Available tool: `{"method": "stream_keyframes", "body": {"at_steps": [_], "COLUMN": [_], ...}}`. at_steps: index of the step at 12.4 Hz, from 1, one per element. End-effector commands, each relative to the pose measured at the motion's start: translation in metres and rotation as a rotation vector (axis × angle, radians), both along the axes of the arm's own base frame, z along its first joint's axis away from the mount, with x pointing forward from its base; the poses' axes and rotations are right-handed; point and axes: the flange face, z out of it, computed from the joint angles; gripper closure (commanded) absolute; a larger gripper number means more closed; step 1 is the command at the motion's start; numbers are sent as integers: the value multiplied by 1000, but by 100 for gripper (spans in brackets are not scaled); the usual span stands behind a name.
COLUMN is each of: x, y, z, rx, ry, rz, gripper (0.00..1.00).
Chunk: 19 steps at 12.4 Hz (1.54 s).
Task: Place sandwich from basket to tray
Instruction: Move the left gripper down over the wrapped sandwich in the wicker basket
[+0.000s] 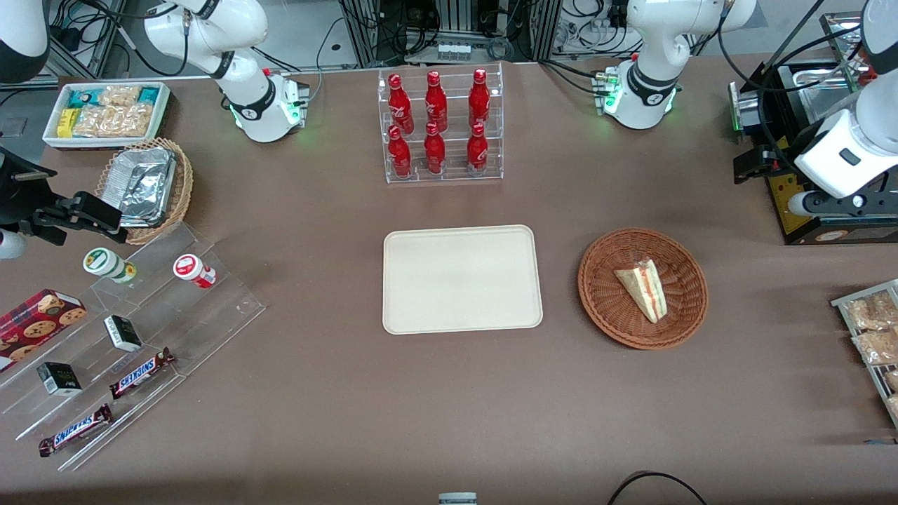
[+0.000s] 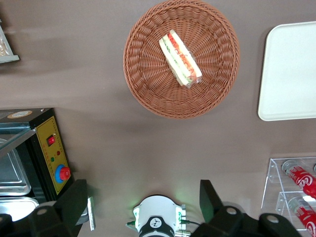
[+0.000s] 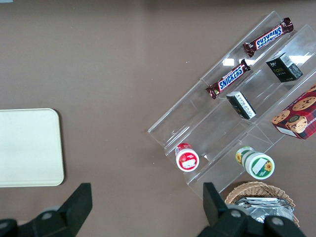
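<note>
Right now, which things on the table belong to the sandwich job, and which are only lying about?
For the job: sandwich, wicker basket holding it, cream tray, left gripper open above the table.

Lying about: red bottles, Snickers bars, foil trays, cookie box.

**Even overhead light, soft shadows, little glare**

Light fell bright and flat from above on the brown table (image 1: 449,393). Shadows were faint and soft-edged: a thin one hugged the basket (image 1: 602,308), and a broad dim band lay on the table between the basket and the gripper (image 2: 142,183), which hung off to the side of the working arm's base (image 2: 158,223), its fingers (image 2: 74,202) spread wide, dark and short of detail. That base threw a small green glow on the table. The foil trays (image 1: 144,184) glinted white, and the stepped clear shelf (image 3: 232,61) carried small bright spots. Focus was crisp across all views, with no motion blur.
</note>
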Motion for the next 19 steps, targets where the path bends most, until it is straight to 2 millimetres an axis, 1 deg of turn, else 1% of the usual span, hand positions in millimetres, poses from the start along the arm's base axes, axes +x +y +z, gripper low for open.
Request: {"method": "stream_keyframes", "body": {"at_steps": [1, 2, 4, 6, 9, 10, 11, 12, 13, 14, 17, 19], "x": [2, 8, 23, 31, 23, 18, 16, 12, 8, 6, -1, -13], "y": [-14, -15, -16, -21, -39, -50, -52, -60, -66, -67, -77, -75], "z": [3, -6, -38, -74, -140, -157, -174, -191, -203, -212, -238, -260], "rx": [27, 24, 21, 21, 21, 26, 30, 30, 29, 27, 41, 26], "ry": [-16, -11, 38, 62, 30, 13, -13, -32, -40, -55, -142, -201], "rz": [29, 29, 29, 25, 5, 15, 46, 47, 38, 48, 243, 298], "gripper": [0, 0, 0, 0, 0, 0, 0, 0, 0, 0, 0, 0]}}
